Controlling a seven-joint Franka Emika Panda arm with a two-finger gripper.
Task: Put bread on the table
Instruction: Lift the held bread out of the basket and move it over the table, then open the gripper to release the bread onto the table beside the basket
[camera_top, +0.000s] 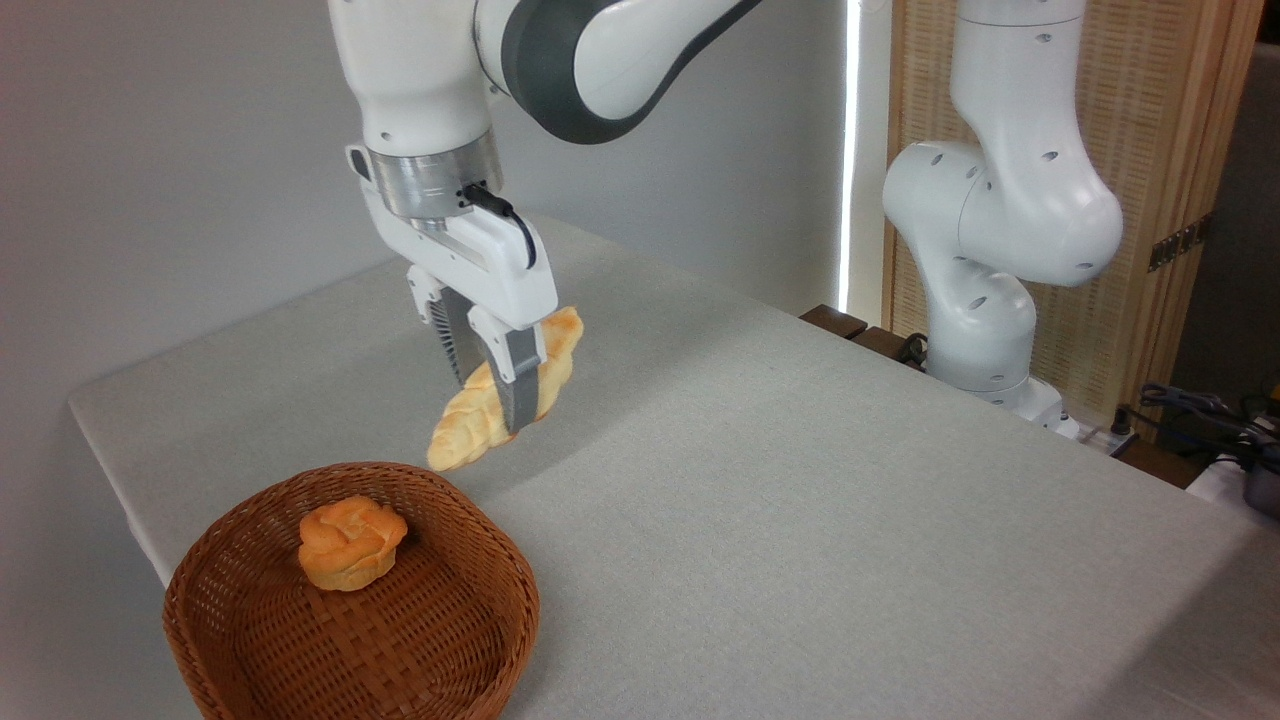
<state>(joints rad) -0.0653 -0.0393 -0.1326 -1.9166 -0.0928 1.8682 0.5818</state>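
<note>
Gripping the bread (478, 415) across its middle, the jaws (492, 402) are clamped on the braided loaf, which hangs tilted, lower end toward the basket (440, 640), above the counter (800, 500). Whether that lower end touches the cloth cannot be told. A small orange bun (350, 542) lies inside the wicker basket at the counter's near-left corner.

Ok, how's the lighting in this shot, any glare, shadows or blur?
Fixed camera view: soft, even light; a blown-out bright strip beside the wooden panel; a faint shadow on the table to the right of the loaf held in the gripper; the basket and bun look sharp, no obvious blur.
</note>
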